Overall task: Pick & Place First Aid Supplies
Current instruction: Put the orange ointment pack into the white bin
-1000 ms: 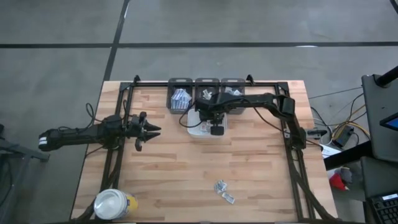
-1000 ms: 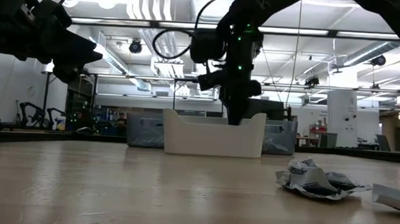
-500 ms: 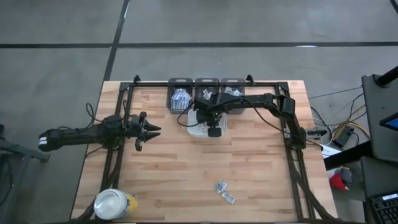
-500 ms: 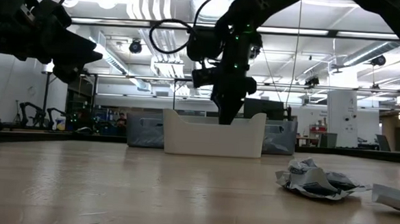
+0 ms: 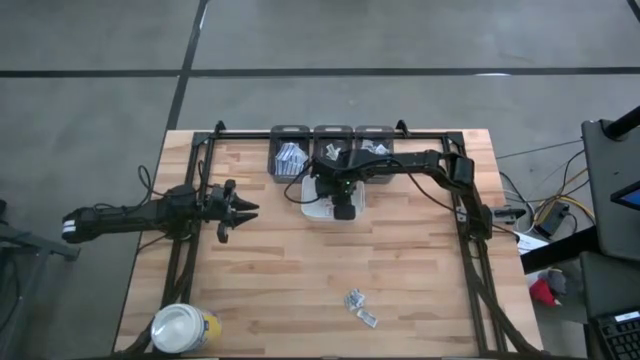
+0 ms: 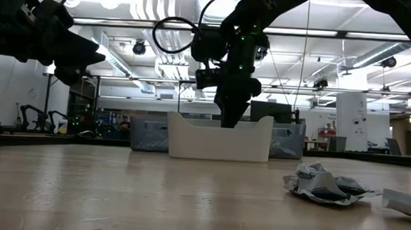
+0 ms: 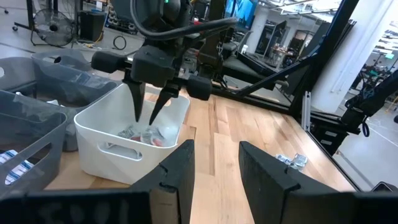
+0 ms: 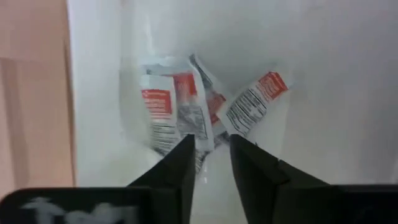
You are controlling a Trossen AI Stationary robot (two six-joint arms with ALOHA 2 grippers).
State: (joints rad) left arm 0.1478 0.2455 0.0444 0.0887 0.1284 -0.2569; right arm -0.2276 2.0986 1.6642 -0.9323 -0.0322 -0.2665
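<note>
Packets (image 5: 359,306) on the surface (image 5: 280,260): light, limp, crinkly; pinch an edge. Right gripper (image 7: 151,112) fingers parted, empty, over tray (image 7: 99,140); left gripper (image 5: 243,210) released.

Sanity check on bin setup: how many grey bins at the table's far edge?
3, side by side along the far edge: left bin, middle bin, right bin, all behind the white tray.

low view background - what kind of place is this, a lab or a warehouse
Most likely a robotics lab or workshop in a large industrial hall. Exposed ceiling ducts and strip lights run overhead, other robot arms stand on benches at the back, and grey storage bins sit behind the white tray on the wooden table.
</note>
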